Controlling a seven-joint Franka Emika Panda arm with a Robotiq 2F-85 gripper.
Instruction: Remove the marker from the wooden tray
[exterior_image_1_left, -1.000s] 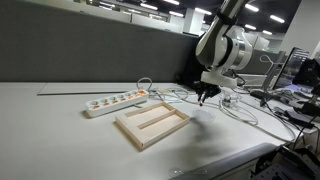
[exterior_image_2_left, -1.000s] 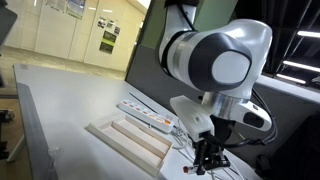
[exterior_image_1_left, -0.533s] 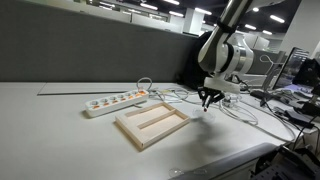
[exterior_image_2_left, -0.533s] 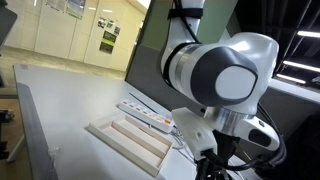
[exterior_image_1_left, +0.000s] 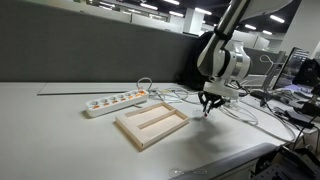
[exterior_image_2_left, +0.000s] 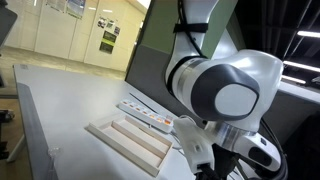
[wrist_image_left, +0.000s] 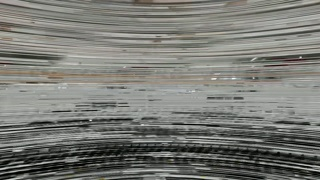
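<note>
Wooden tray (exterior_image_1_left: 152, 124) lies on the counter (exterior_image_1_left: 50, 130); power strip (exterior_image_1_left: 115, 101) just behind it, gripper (exterior_image_1_left: 210, 104) above the counter to the tray's right.

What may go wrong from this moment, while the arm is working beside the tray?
1. The gripper hangs low near the white cables beside the wooden tray; it may snag one.
2. The wrist view shows only streaks, so close guidance is missing.
3. The marker is not discernible in the wrist view, so a drop might go unnoticed.

Bright office light, one broken picture
Ceiling lights (exterior_image_1_left: 150, 3) shine from above; the table (exterior_image_1_left: 50, 125) looks pale and soft. The wrist view is only blurry grey stripes.
</note>
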